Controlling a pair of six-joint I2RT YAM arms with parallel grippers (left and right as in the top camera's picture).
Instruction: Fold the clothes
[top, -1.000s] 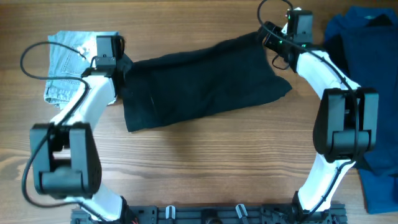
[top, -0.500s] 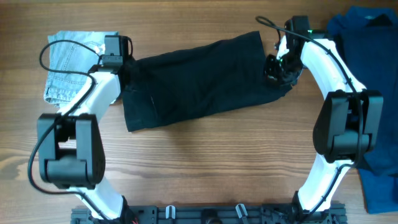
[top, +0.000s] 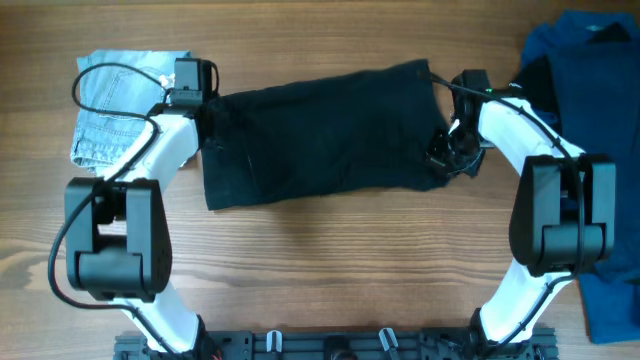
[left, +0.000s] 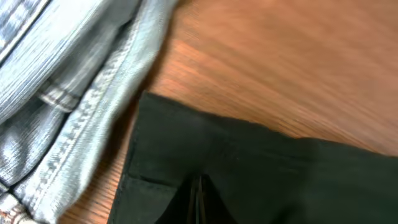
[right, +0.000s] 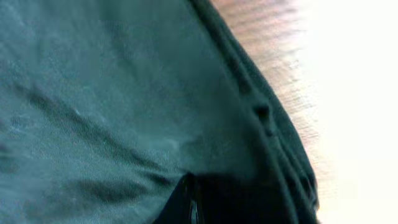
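Note:
A plain black garment (top: 320, 130) lies spread across the middle of the table, slanting up to the right. My left gripper (top: 207, 125) is at its left end, shut on a pinch of the black fabric; the left wrist view shows the cloth (left: 280, 180) tenting into the closed fingers (left: 199, 199). My right gripper (top: 445, 160) is at the garment's right edge, low on that side. It is shut on the black fabric (right: 112, 93), which folds into its closed fingertips (right: 189, 202). Folded light-blue denim (top: 110, 110) lies just left of the left gripper.
A heap of royal-blue cloth (top: 590, 60) with a darker piece (top: 537, 80) on it lies at the far right. More blue cloth (top: 610, 300) hangs down the right edge. The denim's hem (left: 93, 124) lies close to the black garment's corner. Bare wood lies in front.
Both grippers have shut on the black garment. The right one has moved from the garment's far right corner down along its right edge. The left one has shifted slightly right.

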